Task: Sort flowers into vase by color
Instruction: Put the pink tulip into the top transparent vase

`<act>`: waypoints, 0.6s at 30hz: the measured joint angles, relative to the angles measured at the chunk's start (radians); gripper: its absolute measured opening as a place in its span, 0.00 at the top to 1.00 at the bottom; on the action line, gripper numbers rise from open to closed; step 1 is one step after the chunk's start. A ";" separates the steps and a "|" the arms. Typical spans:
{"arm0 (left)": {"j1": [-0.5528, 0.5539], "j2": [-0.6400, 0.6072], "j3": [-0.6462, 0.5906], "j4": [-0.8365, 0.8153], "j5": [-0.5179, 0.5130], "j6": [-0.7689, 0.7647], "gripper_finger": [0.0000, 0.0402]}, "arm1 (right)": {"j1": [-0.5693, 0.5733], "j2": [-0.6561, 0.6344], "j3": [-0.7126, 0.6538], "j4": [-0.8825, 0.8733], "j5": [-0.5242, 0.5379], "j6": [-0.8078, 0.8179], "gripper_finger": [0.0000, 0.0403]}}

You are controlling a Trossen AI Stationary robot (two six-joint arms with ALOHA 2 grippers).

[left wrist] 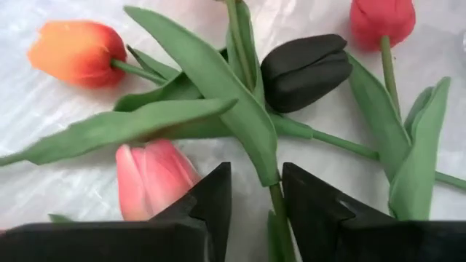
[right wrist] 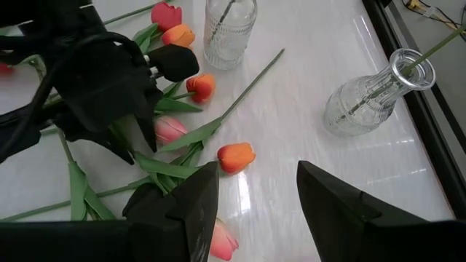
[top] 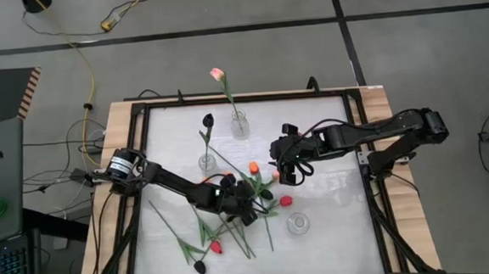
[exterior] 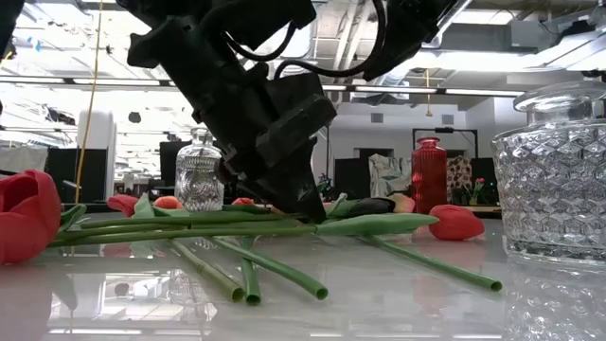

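Note:
Tulips lie in a loose heap at the table's middle: an orange head, a black head, a red head and a pink head. My left gripper is down in the heap, open by a narrow gap, one finger on each side of a green stem. My right gripper hangs open above the table to the heap's far right, with nothing between its fingers. A pink tulip stands in one glass vase, a black tulip in another. My left gripper comes slanting down from the table's left, its fingers across a green stem just below a broad leaf. The stem lies on the table close to one finger; I cannot tell whether that finger touches it.
A third glass vase stands near the front right beside a red head. More tulips lie toward the near left. A black frame borders the white tabletop. There is bare table right of the heap.

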 joint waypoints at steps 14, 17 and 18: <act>0.009 0.000 0.000 -0.006 0.020 -0.038 0.98 | 0.000 0.000 0.000 0.001 0.000 0.000 0.47; 0.009 -0.001 0.000 -0.005 0.019 -0.040 0.99 | 0.000 0.000 0.000 0.002 0.000 0.000 0.47; 0.009 -0.003 0.000 -0.006 0.019 -0.040 0.99 | 0.000 0.000 0.000 0.005 0.000 0.000 0.47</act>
